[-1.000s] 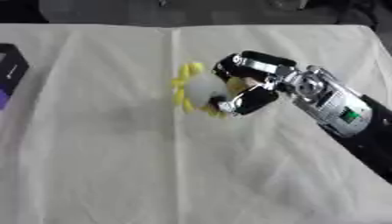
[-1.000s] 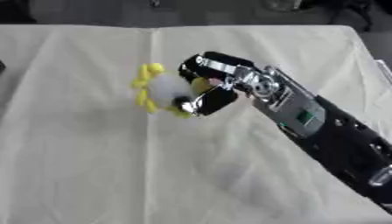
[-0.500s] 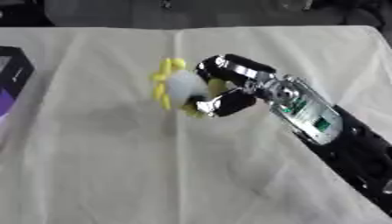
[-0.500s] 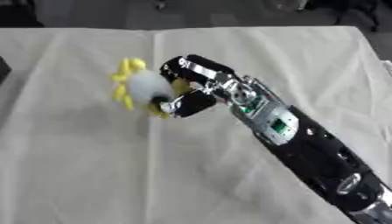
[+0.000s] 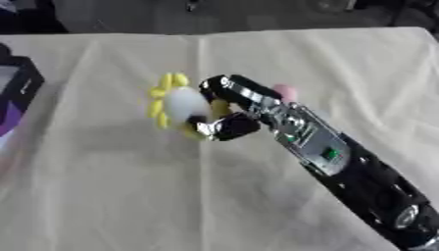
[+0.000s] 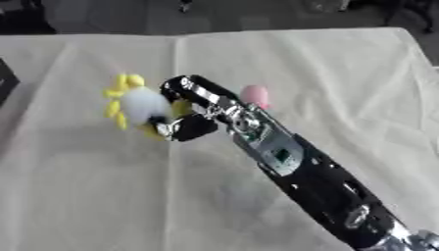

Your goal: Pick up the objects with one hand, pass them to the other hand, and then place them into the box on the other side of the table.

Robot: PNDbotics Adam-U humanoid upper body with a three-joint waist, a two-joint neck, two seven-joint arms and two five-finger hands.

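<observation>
At the counter's (image 5: 103, 196) left edge sat a black-and-purple box (image 5: 19, 93), no writing legible on it. Toward the middle, the right robot hand (image 5: 225, 110) had its fingers curled round a yellow-petalled flower toy (image 5: 176, 104). A pink object (image 6: 255, 95) lay just behind the arm.

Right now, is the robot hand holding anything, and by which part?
Yes. The right robot hand holds the yellow and white flower-shaped toy, its fingers curled round the toy's right edge, over the petals there.

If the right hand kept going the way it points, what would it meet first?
Pointing left, the right hand, curled round the yellow-and-white toy, would likely cross bare tablecloth and first meet the box, though depth is unclear.
</observation>
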